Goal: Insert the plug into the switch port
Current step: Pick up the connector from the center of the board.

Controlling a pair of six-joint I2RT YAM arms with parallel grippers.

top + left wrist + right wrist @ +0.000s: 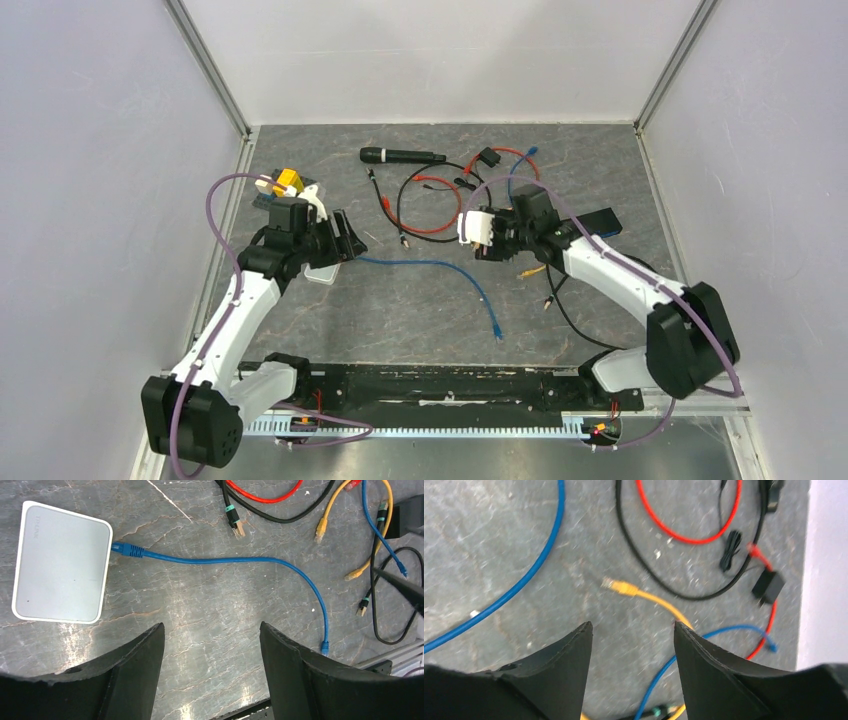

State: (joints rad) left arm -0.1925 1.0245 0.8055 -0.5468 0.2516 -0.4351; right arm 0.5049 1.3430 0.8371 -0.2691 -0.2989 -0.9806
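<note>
Two tools in view, both spread open and gripping nothing. From the left wrist, left tool [211, 630] hovering over bare grey table [210, 595], with only the two dark fingertips visible and the rest cut off by the lower edge. Up and to the left of it, flat on the table, the pale switch [62, 562], seen whole from above. Blue plug [127, 550] butted against the switch's right-hand long edge, near the top corner. Switch port itself hidden, facing sideways under the box rim, so cannot tell how deep the plug sits. Blue cable [250, 560] trailing right from the plug and curving down to a free end [325, 647] close to the right finger. In the top view, switch mostly covered by the left arm [240, 300], just a pale corner poking out below the wrist.

From the right wrist, right tool [633, 627] over a tangle well apart from the switch: yellow plug [616, 586] just ahead of the gap, red cable [694, 542], black cable [618, 510], and a small black block [768, 586] on a red lead. Blurred throughout, connector details hard to read. White wall [824, 570] closing off the right side. Farther back in the top view, a black stick-shaped thing [400, 155], too small to identify.
</note>
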